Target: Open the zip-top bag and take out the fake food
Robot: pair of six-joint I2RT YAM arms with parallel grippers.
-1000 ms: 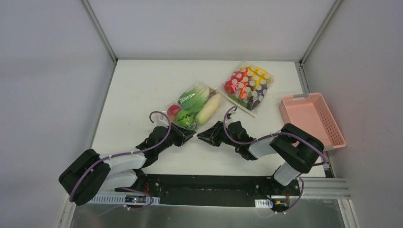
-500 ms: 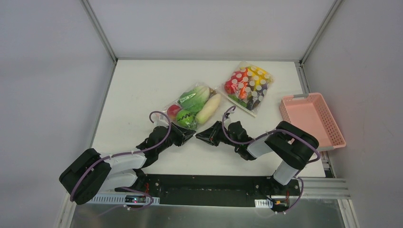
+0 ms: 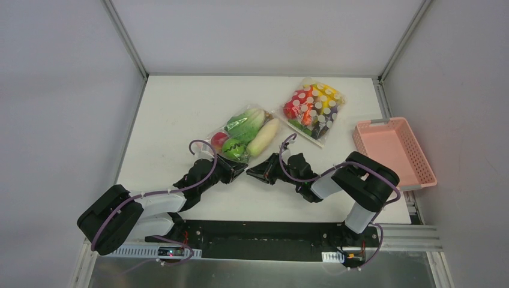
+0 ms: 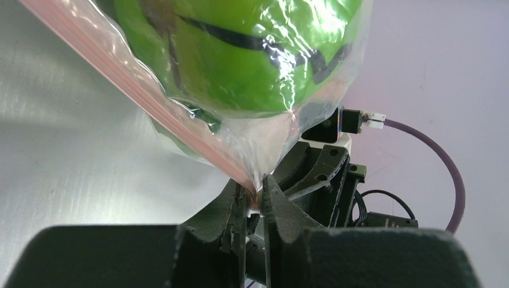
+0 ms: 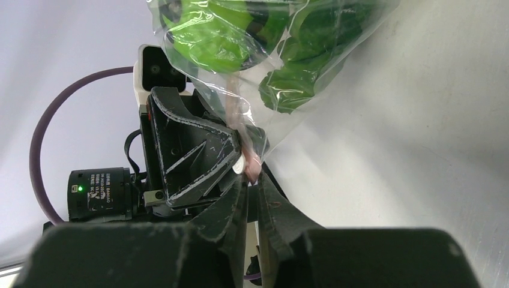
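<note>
zip-top bag [image 3: 243, 135]: centre of top view | left gripper [image 4: 255, 201]: clamped on zip strip [image 4: 150, 103] | right gripper [image 5: 251, 180]: clamped on same corner | film likely limp, slippery, light; hold lips beside strip

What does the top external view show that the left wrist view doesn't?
Only the top view shows the layout: the white radish, red apple, the second, white-dotted bag and the pink basket. Only the left wrist view shows the grip up close: the left tool pinching the zip-top bag by its pink zip strip at the corner. Both show the bag, the green striped fruit inside it, and the right tool facing the left one.
</note>
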